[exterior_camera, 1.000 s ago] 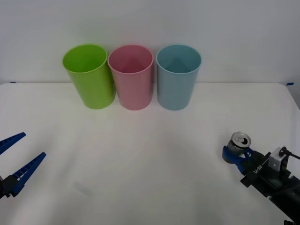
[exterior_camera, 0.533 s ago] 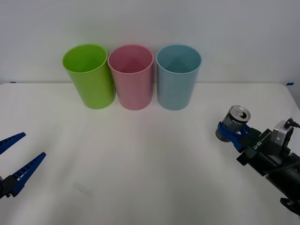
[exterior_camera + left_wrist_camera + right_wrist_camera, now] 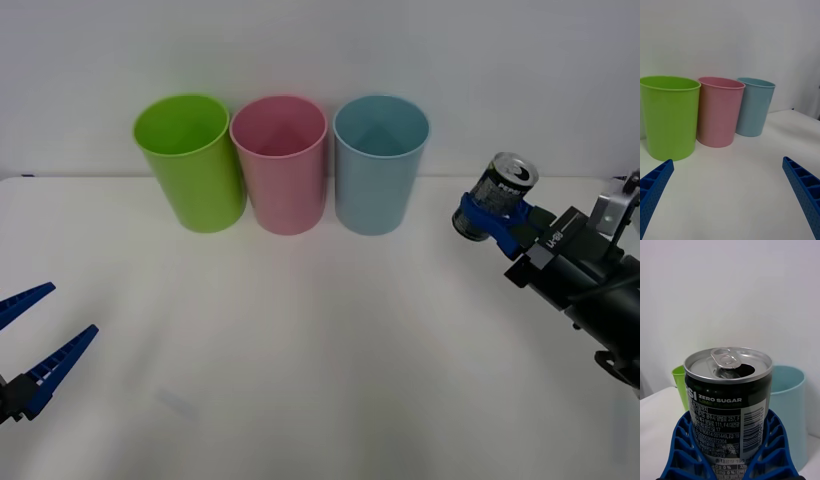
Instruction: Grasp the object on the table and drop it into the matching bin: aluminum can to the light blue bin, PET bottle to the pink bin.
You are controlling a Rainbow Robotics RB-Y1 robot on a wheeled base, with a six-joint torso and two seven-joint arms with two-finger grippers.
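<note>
Above the table (image 3: 300, 350), right gripper (image 3: 482, 217) tilted, clamping aluminum can (image 3: 497, 192).

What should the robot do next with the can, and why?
Probably carry it toward the robot's left until it hangs over the light blue bin. The right gripper holds the aluminum can up off the table, but it is beside the bin, not above its opening.

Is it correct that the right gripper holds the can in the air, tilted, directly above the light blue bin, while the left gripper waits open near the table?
Not quite. The right gripper holds the aluminum can in the air, tilted, but beside the light blue bin, off to its right, not above it; the front view shows the gap. The left gripper does wait open.
</note>
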